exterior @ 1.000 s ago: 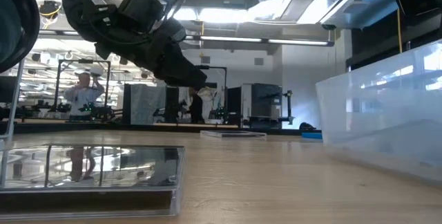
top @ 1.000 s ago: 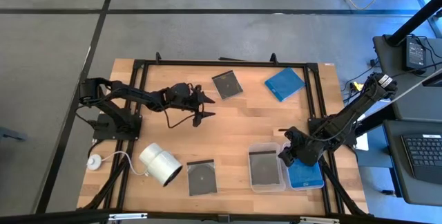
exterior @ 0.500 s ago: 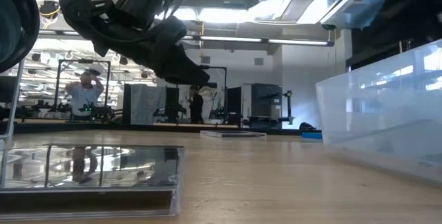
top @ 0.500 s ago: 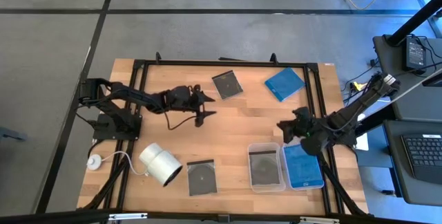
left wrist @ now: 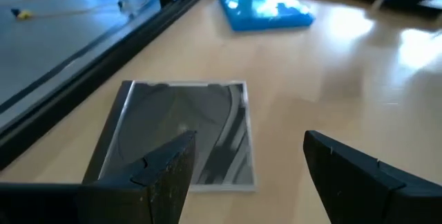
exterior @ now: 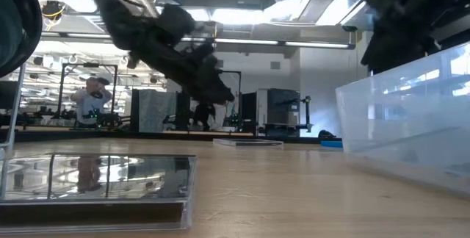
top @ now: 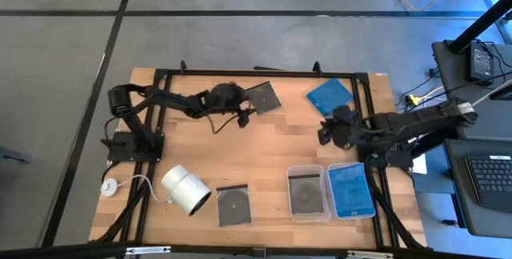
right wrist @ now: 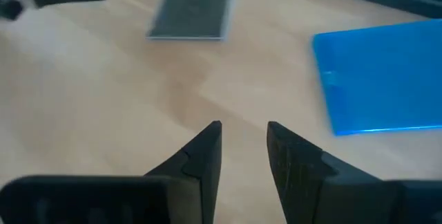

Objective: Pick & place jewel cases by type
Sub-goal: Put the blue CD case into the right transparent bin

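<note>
A grey jewel case (top: 263, 97) lies flat near the table's far edge, and a blue jewel case (top: 330, 96) lies flat to its right. My left gripper (top: 245, 115) stands open just short of the grey case (left wrist: 183, 131), its fingers above the wood. My right gripper (top: 323, 132) hovers near the blue case (right wrist: 383, 86), its fingers a narrow gap apart with nothing between them. Another grey case (top: 232, 205) lies at the near edge. Two clear trays hold a grey case (top: 307, 192) and a blue case (top: 350, 190).
A white cylinder (top: 186, 189) with a cord lies at the near left. The clear trays (top: 324, 211) stand side by side at the near right. A black frame (top: 264, 73) runs around the table. Bare wood spreads across the middle.
My left gripper has gone toward the table's far edge and right, up to the grey case, and stays open. My right gripper has left the trays, swung toward the far edge and turned toward the blue case. No case has moved.
</note>
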You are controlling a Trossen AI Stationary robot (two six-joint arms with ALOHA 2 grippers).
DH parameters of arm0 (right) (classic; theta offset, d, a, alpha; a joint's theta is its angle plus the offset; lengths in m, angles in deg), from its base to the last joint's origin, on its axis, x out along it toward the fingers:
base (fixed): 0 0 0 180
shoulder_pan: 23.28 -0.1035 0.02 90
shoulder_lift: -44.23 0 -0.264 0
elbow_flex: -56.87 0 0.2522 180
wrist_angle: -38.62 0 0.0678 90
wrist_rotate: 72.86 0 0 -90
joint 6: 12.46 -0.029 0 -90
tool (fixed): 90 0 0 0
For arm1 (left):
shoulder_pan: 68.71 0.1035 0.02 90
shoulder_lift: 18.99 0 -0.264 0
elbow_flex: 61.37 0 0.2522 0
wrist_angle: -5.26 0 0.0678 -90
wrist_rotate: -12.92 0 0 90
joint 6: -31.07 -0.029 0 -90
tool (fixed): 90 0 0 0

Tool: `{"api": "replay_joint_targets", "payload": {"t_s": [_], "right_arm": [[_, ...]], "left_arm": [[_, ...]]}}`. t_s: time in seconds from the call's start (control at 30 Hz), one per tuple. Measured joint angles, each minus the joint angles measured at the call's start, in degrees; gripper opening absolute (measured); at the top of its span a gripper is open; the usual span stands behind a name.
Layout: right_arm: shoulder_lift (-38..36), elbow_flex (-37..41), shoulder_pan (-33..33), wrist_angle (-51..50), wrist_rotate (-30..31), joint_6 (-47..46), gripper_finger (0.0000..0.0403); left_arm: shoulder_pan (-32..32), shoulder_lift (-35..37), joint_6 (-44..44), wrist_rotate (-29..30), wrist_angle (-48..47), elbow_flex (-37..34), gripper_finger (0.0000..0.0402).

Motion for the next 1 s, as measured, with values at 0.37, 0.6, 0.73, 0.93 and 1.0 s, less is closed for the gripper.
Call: {"api": "replay_joint_targets", "payload": {"t_s": [0.37,0.6,0.73,0.93,1.0], "right_arm": [[3.62,-0.02,24.44,1.55,-10.8,15.13,0.012],[14.78,-0.02,37.47,14.02,-20.73,26.11,0.012],[20.27,-0.02,45.44,17.16,-24.03,29.03,0.012],[29.17,-0.02,51.91,22.86,-32.23,35.07,0.012],[31.83,-0.02,52.39,24.36,-32.26,36.33,0.012]], "left_arm": [[1.05,-9.44,-1.9,-0.06,-3.52,7.37,0.0265],[-0.49,-9.25,-1.17,-0.09,-1.43,7.45,0.0265],[-2.21,-9.25,-0.85,-0.11,-1.44,7.47,0.0265],[-4.72,-9.25,-1.39,-0.13,-1.72,7.47,0.0265],[-5.36,-9.25,-2.02,-0.13,-1.7,7.47,0.0265]]}}
